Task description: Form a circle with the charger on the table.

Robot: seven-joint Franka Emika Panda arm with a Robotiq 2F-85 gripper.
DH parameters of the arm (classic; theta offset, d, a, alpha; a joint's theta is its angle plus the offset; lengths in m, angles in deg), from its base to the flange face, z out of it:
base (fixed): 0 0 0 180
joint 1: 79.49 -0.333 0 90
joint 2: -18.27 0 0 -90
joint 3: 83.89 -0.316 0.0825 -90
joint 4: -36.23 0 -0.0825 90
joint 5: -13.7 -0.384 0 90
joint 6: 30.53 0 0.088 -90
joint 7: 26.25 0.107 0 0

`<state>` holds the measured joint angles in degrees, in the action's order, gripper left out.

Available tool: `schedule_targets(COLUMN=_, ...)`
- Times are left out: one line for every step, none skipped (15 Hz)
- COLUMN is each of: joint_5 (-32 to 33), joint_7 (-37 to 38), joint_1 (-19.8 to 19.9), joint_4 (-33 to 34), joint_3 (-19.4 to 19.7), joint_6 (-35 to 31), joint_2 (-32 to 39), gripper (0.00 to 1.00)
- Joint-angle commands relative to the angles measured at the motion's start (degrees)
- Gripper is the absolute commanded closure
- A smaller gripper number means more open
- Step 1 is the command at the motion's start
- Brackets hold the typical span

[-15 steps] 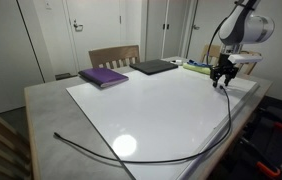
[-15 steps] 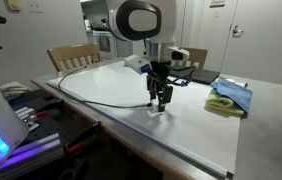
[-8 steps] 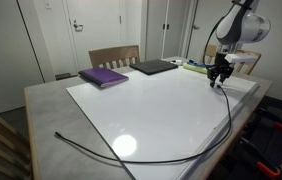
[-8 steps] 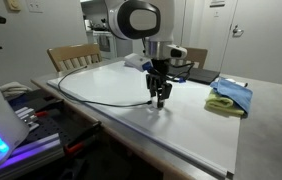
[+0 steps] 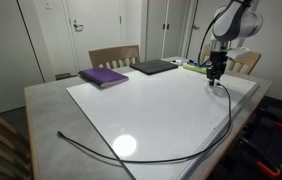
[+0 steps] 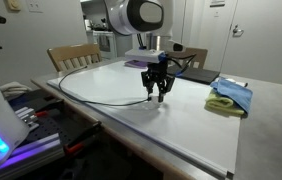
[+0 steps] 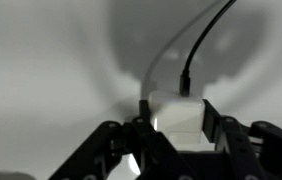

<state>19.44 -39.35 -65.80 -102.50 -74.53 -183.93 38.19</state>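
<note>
Tool: clamped on the white plug, raised just above the table.
Charger: cable hangs beneath the tool, then lies away in one open arc; no circle yet.
Purpose, judged: end-grip lets the cable be dragged round.

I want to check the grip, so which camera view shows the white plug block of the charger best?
The wrist view: the plug block fills the middle, clamped in the gripper, with its cable running off. In the second exterior view the block shows only small between the fingers; in the first it is too small to make out at the gripper; only the cable on the table shows.
</note>
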Motion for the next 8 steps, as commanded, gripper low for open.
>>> schedule_targets(joint_5=0.0, joint_7=-2.2, joint_1=0.0, joint_4=0.5, joint_3=-0.6, joint_6=1.1, joint_2=-0.1, gripper=0.49)
schedule_targets(joint_5=0.0, joint_7=-3.7, joint_1=0.1, joint_4=0.9, joint_3=-1.2, joint_6=1.7, joint_2=-0.2, gripper=0.49)
schedule_targets(joint_5=0.0, joint_7=-4.3, joint_1=0.1, joint_4=1.1, joint_3=-1.5, joint_6=2.0, joint_2=-0.2, gripper=0.49)
schedule_targets(joint_5=0.0, joint_7=-4.6, joint_1=0.1, joint_4=1.2, joint_3=-1.7, joint_6=2.1, joint_2=-0.2, gripper=0.49)
schedule_targets(joint_5=0.0, joint_7=-4.8, joint_1=0.1, joint_4=1.2, joint_3=-1.7, joint_6=2.2, joint_2=-0.2, gripper=0.49)
schedule_targets(joint_5=0.0, joint_7=-4.9, joint_1=0.1, joint_4=1.2, joint_3=-1.7, joint_6=2.3, joint_2=-0.2, gripper=0.74)
schedule_targets(joint_5=-0.8, joint_7=-7.4, joint_1=0.8, joint_4=1.4, joint_3=-2.9, joint_6=2.3, joint_2=-0.1, gripper=0.74)
schedule_targets(joint_5=-0.7, joint_7=-9.3, joint_1=0.9, joint_4=1.4, joint_3=-3.6, joint_6=2.8, joint_2=-0.5, gripper=0.74)
